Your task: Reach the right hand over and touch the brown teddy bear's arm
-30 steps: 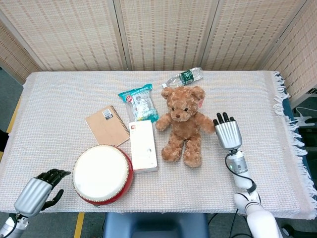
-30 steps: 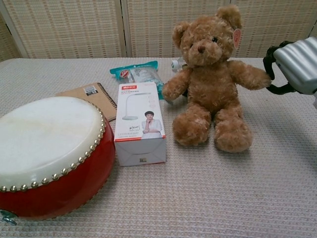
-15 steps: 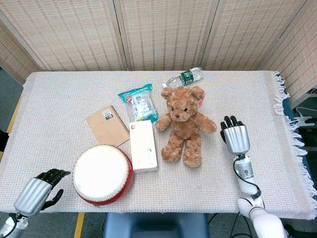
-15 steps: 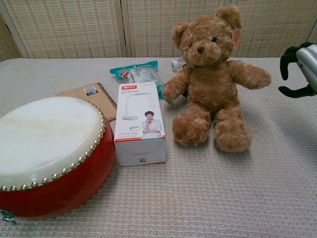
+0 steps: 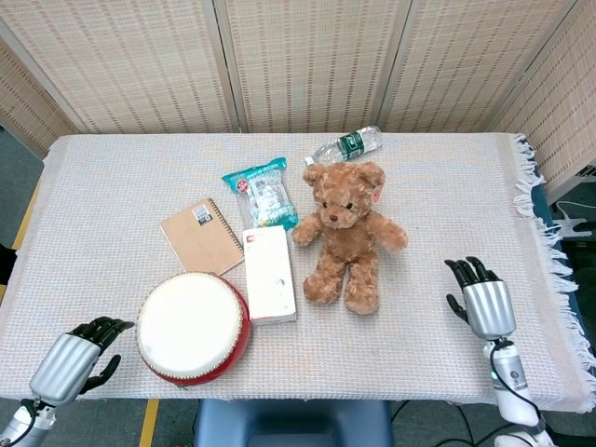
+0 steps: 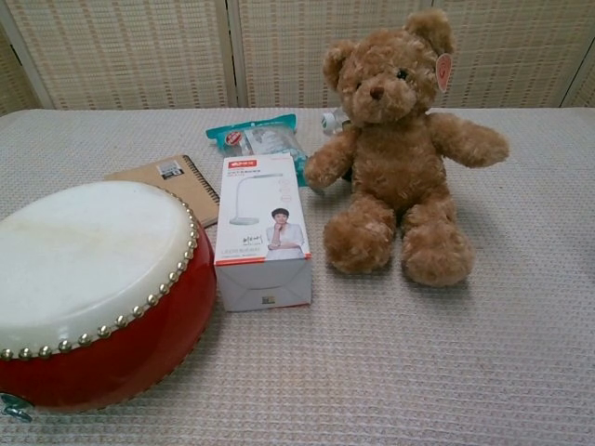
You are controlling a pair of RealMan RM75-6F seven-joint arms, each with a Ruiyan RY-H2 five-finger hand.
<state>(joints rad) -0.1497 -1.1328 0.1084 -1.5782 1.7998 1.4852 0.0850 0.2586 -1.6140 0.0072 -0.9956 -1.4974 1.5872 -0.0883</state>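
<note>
The brown teddy bear (image 5: 345, 233) sits upright in the middle of the table, also filling the upper right of the chest view as the teddy bear (image 6: 398, 139). Its arm (image 5: 391, 233) on the right sticks out sideways, untouched. My right hand (image 5: 482, 300) hovers near the table's front right, well clear of the bear, fingers apart and holding nothing. My left hand (image 5: 73, 358) hangs at the front left corner with its fingers curled in on nothing. Neither hand shows in the chest view.
A red drum (image 5: 194, 328), a white box (image 5: 269, 274), a brown notebook (image 5: 202, 236), a snack bag (image 5: 262, 192) and a water bottle (image 5: 347, 143) lie left of and behind the bear. The table's fringed right edge (image 5: 549, 251) is near my right hand.
My right hand has pulled back from the bear's arm, moving right and toward the front edge, and has left the chest view. The left hand has not moved.
</note>
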